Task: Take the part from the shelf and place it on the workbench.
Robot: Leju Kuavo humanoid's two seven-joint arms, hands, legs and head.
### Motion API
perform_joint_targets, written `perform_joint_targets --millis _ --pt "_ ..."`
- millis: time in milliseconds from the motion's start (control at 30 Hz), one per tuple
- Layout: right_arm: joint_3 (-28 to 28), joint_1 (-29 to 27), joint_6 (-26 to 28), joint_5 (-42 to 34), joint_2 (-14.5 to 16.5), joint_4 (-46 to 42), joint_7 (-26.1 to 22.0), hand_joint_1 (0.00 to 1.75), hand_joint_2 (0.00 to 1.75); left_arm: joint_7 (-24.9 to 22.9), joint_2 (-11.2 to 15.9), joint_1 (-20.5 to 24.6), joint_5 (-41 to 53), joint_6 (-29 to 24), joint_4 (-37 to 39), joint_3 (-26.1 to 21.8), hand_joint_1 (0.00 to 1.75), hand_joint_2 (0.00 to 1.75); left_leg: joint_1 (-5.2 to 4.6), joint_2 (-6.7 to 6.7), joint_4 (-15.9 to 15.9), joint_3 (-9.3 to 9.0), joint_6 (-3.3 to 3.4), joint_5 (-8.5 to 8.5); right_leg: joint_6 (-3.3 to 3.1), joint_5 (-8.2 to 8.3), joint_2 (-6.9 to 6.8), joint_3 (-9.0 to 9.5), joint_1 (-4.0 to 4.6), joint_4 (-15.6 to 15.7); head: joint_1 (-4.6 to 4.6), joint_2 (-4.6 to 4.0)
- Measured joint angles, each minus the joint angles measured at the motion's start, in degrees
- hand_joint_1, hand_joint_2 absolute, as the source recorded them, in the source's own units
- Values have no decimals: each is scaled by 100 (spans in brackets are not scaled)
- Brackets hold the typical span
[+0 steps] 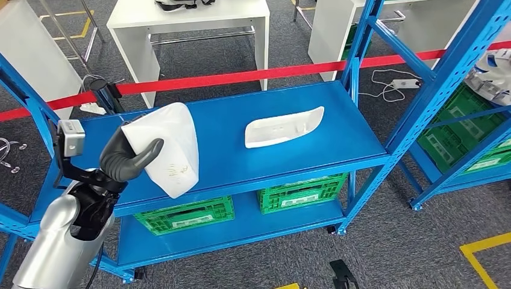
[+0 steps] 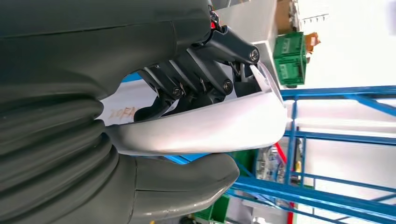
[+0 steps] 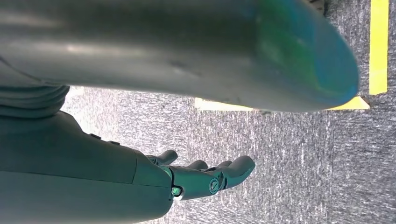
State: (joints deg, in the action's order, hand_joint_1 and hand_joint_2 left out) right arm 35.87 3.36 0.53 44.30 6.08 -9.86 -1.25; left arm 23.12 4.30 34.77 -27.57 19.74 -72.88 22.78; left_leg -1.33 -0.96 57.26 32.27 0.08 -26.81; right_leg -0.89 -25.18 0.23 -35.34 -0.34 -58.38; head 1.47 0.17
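A blue metal shelf [image 1: 283, 114] stands on a grey carpet floor, with a red tape [image 1: 241, 77] stretched behind it and white tables [image 1: 181, 24] further back.

The left hand [image 1: 129, 158] holds a white part [image 1: 169, 147] up above the left end of the top shelf. The thumb is on one side of the part and the dark fingers [image 2: 196, 84] are on the other side, so the part is squeezed between them. The part is tilted, with its narrow end pointing down.

A second white part [image 1: 283, 126] lies flat on the top shelf, well apart from the hand, near the middle.

Green crates [image 1: 241, 208] sit on the lower shelf. More green crates [image 1: 464, 129] sit in the next shelf on the right.

The right hand [image 3: 201, 175] hangs over the carpet near a yellow floor line [image 3: 378, 46]. Its fingers are stretched out and it holds nothing.
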Motion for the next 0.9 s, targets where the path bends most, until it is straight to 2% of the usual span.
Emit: perform_joint_targets --millis 167,400,600,800,900 --pt "60 -8 13 0 4 0 2 0 0 -226 -25 -82 -189 181 -222 -164 175 175 0 0 0 -1 0 -1 0 -1 0 0 0 0 -1 0" --pt "114 -6 23 -6 18 0 8 0 0 -707 -91 -188 -1160 902 -316 -379 175 175 -1 -1 1 -1 0 -1 1 -1 0 1 -1 1 0 0" --pt "186 -17 31 -32 33 0 7 0 0 -887 -115 -231 -1331 1063 -325 -460 175 175 -15 0 6 -1 12 -10 9 0 -1 1 -17 2 -1 0" --pt "209 -25 30 -24 43 0 6 0 0 -892 -113 -364 -1339 1181 -381 -487 175 175 -37 0 35 5 56 -33 52 -4 -1 7 -38 3 -1 0" --pt "214 -29 31 -24 50 0 7 0 0 -908 -114 -426 -1295 1226 -461 -488 175 175 -36 3 25 1 108 8 102 16 3 10 -44 5 -1 0"
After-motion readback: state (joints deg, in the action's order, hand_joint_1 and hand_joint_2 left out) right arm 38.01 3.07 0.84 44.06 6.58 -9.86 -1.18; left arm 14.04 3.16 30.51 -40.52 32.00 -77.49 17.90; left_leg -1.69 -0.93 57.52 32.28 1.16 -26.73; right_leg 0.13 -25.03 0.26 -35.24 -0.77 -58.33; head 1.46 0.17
